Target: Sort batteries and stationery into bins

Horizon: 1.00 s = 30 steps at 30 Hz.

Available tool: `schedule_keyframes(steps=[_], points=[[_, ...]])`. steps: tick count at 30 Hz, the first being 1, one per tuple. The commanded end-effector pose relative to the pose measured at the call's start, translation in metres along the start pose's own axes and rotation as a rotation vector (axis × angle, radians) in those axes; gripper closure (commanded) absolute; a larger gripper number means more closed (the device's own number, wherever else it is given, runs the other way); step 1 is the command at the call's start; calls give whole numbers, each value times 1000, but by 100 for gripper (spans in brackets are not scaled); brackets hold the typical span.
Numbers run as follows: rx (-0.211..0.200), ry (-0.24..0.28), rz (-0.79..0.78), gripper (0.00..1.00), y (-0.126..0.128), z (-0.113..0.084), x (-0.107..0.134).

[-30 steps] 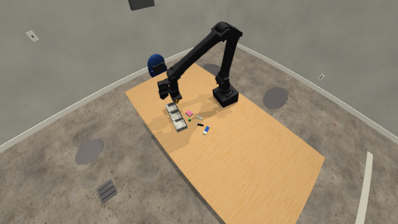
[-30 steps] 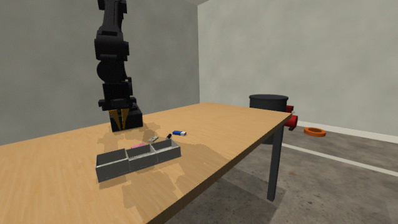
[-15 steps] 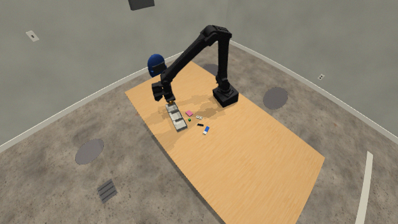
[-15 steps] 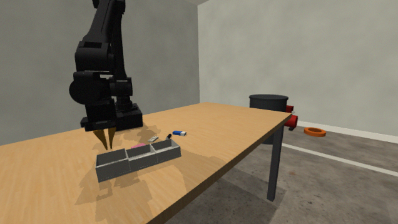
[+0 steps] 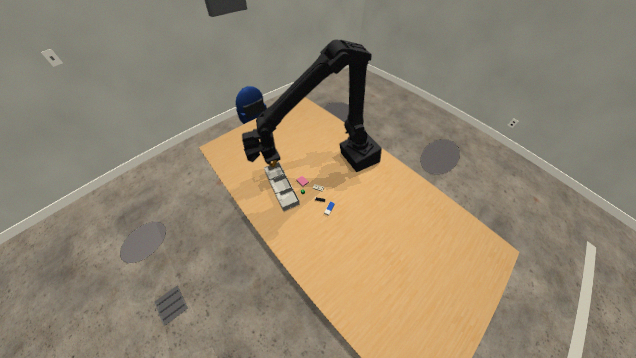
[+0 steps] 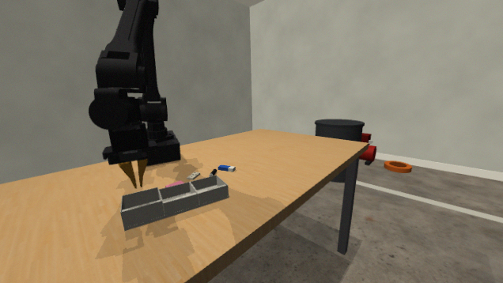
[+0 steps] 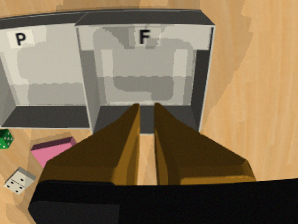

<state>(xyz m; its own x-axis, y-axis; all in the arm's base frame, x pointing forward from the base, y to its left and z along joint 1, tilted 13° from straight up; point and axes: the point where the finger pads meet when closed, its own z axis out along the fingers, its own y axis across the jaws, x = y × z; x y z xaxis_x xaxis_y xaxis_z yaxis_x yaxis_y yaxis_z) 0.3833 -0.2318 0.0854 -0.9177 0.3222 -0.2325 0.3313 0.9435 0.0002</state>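
My gripper (image 5: 273, 164) (image 6: 138, 186) (image 7: 146, 112) is nearly closed, with a narrow empty gap. It points down above the near edge of bin F (image 6: 143, 214) (image 7: 202, 75). Bin P (image 6: 182, 201) (image 7: 47, 117) adjoins it; no thing shows in the visible parts of either. A black battery (image 5: 320, 199) (image 6: 213, 172) lies on the table beside a blue and white eraser (image 5: 329, 208) (image 6: 226, 168). A pink sticky-note pad (image 5: 302, 181) (image 6: 175, 184) (image 7: 54, 151) lies near bin P, partly hidden by a finger in the wrist view.
A white domino (image 5: 318, 188) (image 6: 194, 175) (image 7: 19, 181) and a green die (image 5: 302, 191) (image 7: 5, 139) lie on the table near the bins. A third joined bin (image 5: 287, 200) (image 6: 213, 193) stands beyond P; its marking is not readable. The bin walls stand close below my fingertips.
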Motion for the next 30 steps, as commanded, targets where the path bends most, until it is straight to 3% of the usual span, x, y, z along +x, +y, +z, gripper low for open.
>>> schedule_keyframes(steps=[1,2,6,7,9,10,11,21,24,30], points=[[1,-17,-18,92,1,-6,-3],[8,-39,-5,92,-2,-12,-14],[8,-39,-5,92,-2,-12,-14],[2,-23,-18,92,2,-8,-3],[7,-39,-5,92,-2,-12,-14],[3,-27,-18,92,2,-10,-4],[-1,-8,-17,92,3,5,-2],[-1,-8,-8,92,4,32,-2],[2,-22,-6,92,2,31,-10],[-1,-7,-1,92,4,51,-2]])
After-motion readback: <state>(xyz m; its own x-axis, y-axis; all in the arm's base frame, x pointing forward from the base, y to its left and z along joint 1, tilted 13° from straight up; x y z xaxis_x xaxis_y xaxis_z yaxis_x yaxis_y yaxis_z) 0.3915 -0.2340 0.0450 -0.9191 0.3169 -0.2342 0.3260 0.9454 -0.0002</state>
